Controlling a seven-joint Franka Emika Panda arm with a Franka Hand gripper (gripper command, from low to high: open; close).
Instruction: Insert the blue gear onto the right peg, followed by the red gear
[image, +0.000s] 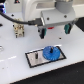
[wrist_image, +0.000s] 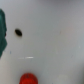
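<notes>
Red gear: small round red toothed disc (wrist_image: 28, 78), blurred at the edge of the wrist view, so close under the hand but off its centre; teeth and hub too soft to make out; not picked out in the exterior view.
Hand: grey two-fingered hand (image: 53, 31) hangs above the worktop; its dark fingers look apart, with nothing between them.
Blue gear: flat bright blue toothed disc (image: 50, 52) lies on the grey rectangular plate with black rim (image: 32, 58), lower than the hand and a little apart from it; it appears already seated.
Right peg: its dark top visible through the centre of the blue gear's hub.
Step in hand: judged to be fetching the red gear; centre the hand over the disc before descending; grip across the rim, level; lift straight so it does not tilt.
Worktop: plain white, glossy (image: 15, 67); one small dark spot (wrist_image: 18, 33) near the hand.
Room: dark backdrop; black cable (image: 10, 18) beside the arm.
</notes>
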